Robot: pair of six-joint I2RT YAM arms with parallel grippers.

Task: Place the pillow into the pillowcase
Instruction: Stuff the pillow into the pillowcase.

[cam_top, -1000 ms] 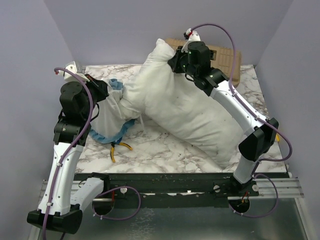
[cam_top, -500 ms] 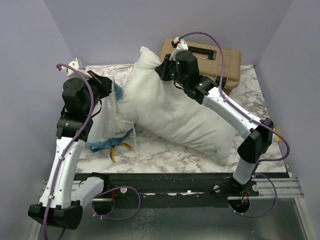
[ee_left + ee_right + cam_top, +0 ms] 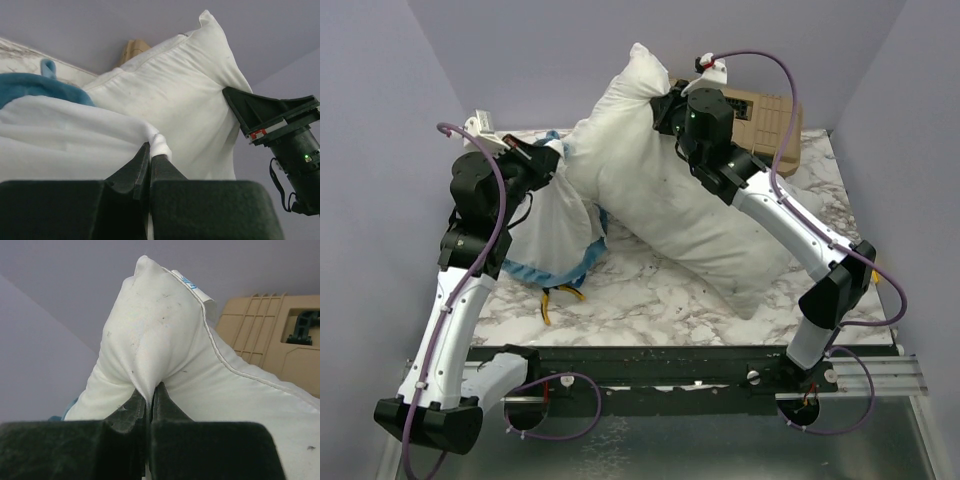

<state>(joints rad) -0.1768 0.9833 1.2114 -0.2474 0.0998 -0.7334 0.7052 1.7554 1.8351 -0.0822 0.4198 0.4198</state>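
Plain lavender walls (image 3: 520, 60) close the left, far and right sides around a white, grey-veined marble tabletop (image 3: 650, 300); a dull brushed-metal surface (image 3: 670, 450) lies nearest, evenly lit.

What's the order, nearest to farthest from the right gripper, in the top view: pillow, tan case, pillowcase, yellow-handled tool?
1. pillow, pinched in the right gripper
2. tan case, behind, right
3. pillowcase, left side
4. yellow-handled tool, near-left tabletop
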